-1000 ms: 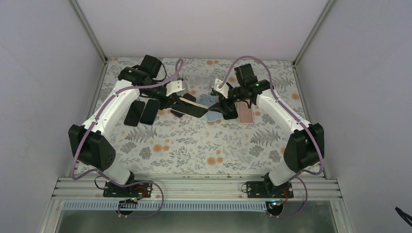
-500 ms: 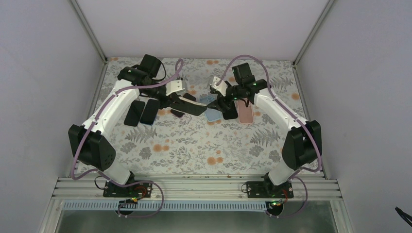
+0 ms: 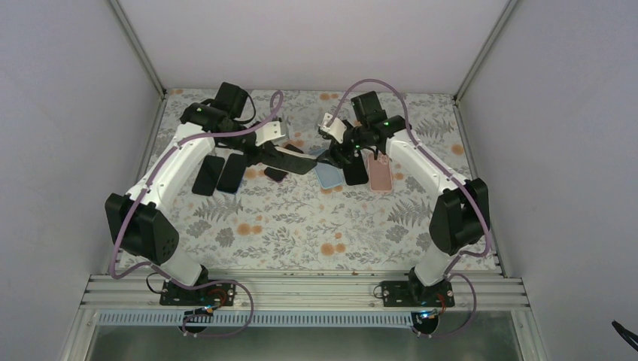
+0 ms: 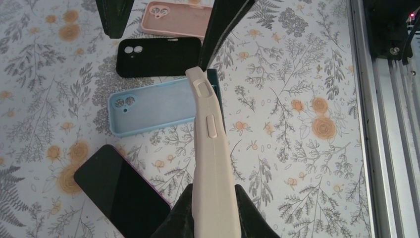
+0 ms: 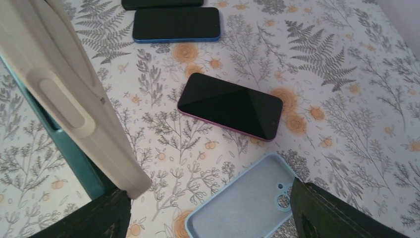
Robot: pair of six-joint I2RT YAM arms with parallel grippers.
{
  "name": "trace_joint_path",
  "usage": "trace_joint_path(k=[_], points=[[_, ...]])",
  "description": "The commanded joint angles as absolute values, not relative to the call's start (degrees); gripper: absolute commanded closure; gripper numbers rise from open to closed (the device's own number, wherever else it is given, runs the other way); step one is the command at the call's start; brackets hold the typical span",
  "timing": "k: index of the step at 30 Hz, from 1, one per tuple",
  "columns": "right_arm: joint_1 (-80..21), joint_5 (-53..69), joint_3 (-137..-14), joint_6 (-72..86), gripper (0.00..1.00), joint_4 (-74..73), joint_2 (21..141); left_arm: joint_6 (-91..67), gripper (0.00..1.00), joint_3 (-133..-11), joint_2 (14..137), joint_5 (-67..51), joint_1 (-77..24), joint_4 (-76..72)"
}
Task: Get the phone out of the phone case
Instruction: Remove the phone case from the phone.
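My left gripper (image 4: 213,215) is shut on a cream phone case (image 4: 210,158), held edge-up above the table, side buttons facing the camera. The dark teal phone (image 4: 217,99) sits in it, its dark screen showing from above. In the right wrist view the case (image 5: 69,94) fills the left side, with the teal phone (image 5: 67,148) behind it. My right gripper (image 5: 213,218) is open; its left finger (image 5: 94,218) lies just under the case's far corner, and whether it touches I cannot tell. From above, the grippers (image 3: 263,154) (image 3: 338,154) meet at mid table.
On the table under the right gripper lies an empty light blue case (image 5: 242,203). Beside it are a black case (image 4: 158,57) and a pink case (image 4: 178,19). A magenta-edged phone (image 5: 230,106) lies nearby, and two dark phones (image 3: 220,174) lie at the left.
The right gripper has moved left and toward the back, closing in on the far end of the held case. The left gripper has kept its grip and shifted slightly toward the back.
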State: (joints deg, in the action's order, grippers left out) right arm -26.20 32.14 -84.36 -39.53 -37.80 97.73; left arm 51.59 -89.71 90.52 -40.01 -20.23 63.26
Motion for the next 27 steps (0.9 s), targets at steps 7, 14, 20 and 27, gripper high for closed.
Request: trace_joint_path(k=[7,14,20,27], points=[[-35.38,38.75,-90.54,-41.0,0.16,-41.79,99.97,49.86,0.98,-93.42,90.07,-53.67,-24.59,61.13],[-37.75,51.5,-97.36,-44.35,0.17,-52.07,105.56,46.18,0.98,-92.56,89.17,-51.63,-25.12,55.33],[-40.59,57.65,-96.6,-47.28,0.17,-55.8,108.27,43.65,0.98,-91.0,87.45,-49.74,-25.13,50.16],[-42.48,69.06,-100.0,-55.49,0.17,-65.19,113.73,41.31,0.98,-90.65,87.14,-46.23,-25.13,44.44]])
